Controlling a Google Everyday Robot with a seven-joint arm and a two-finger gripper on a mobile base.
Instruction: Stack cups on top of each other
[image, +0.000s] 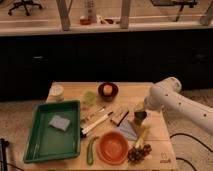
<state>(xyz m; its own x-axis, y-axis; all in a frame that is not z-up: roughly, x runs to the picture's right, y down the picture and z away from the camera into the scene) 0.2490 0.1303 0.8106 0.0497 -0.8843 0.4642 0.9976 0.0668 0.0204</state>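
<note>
A white cup (57, 92) stands at the table's back left corner. A small green cup (90, 97) stands to its right, next to a dark bowl (107, 91) holding an orange fruit. My gripper (139, 111) is at the end of the white arm (170, 97), which reaches in from the right. It sits low over the right middle of the wooden table (135, 92), right at a small dark cup-like thing (140, 118). I cannot tell whether it touches that thing.
A green tray (35, 145) with a blue sponge (60, 122) fills the left front. Pens (97, 123), a brown block (120, 116), a grey cloth (127, 132), an orange bowl (112, 148), grapes (139, 153) and a green vegetable (91, 150) lie at the front.
</note>
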